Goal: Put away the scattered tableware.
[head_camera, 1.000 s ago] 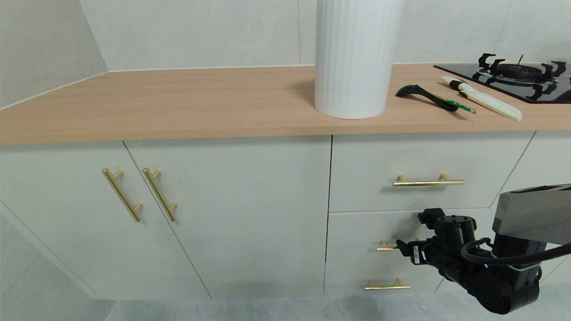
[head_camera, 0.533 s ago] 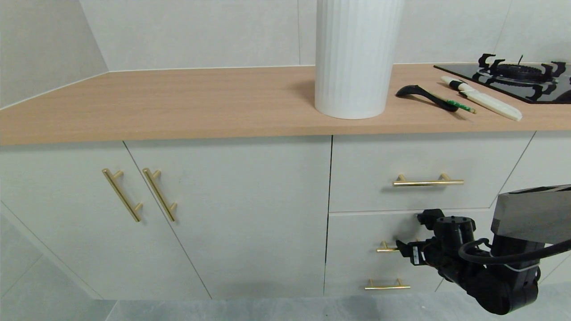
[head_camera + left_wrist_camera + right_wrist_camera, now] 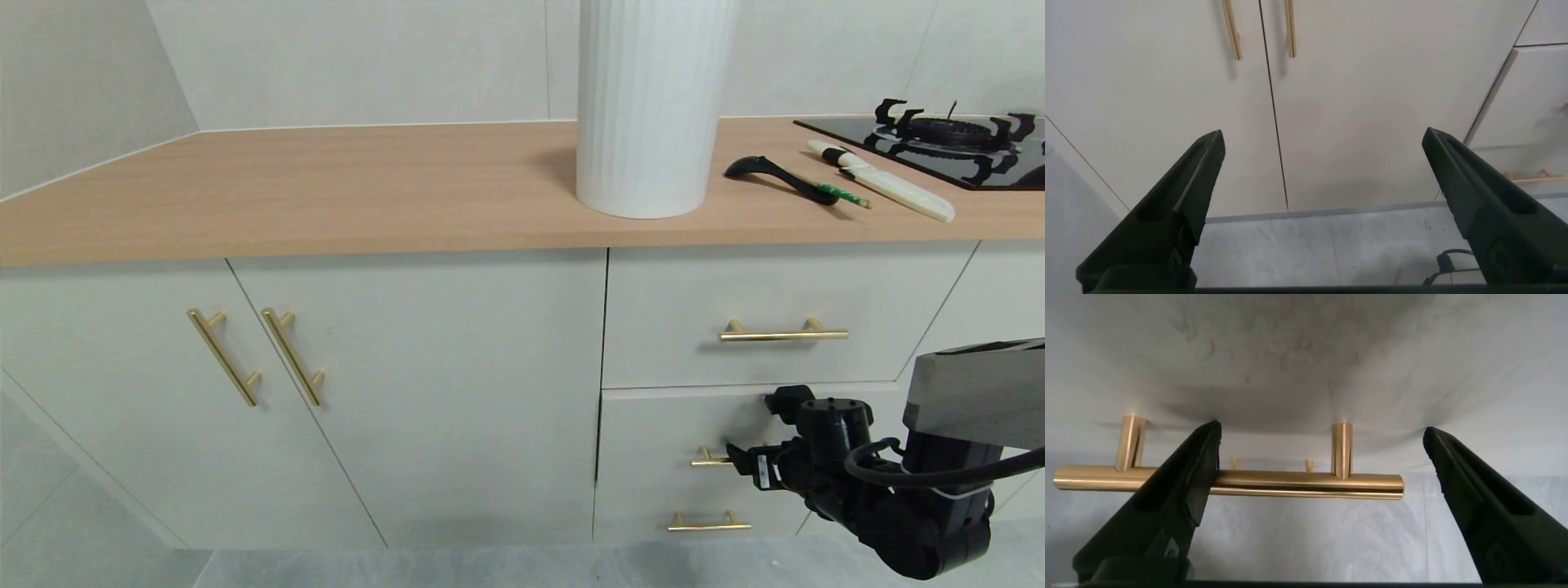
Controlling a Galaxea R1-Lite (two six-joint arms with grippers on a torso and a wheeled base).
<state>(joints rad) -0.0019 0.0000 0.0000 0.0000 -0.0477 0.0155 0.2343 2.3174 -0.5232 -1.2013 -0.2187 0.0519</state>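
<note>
Right of the one white ribbed canister (image 3: 649, 106), three pieces are lying slantwise, back-left to front-right: one black ladle (image 3: 780, 177), one thin green stick (image 3: 841, 194) and one white black-banded knife (image 3: 886, 189), while below it the right gripper (image 3: 747, 461) is gaping around a gold drawer handle (image 3: 1274, 483), and the left gripper (image 3: 1323, 139) is hanging wide apart.

handle (image 3: 1229, 483) inside right tool (image 3: 1320, 429), vase (image 3: 649, 106) mid-counter — obstacle

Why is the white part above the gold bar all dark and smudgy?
Right wrist view: that dark patch on the drawer front is likely shadow from the right gripper, jaws open, close before it; the gold handle carries a bright streak of glare. Head view: the white vase throws a soft shadow on the counter.
</note>
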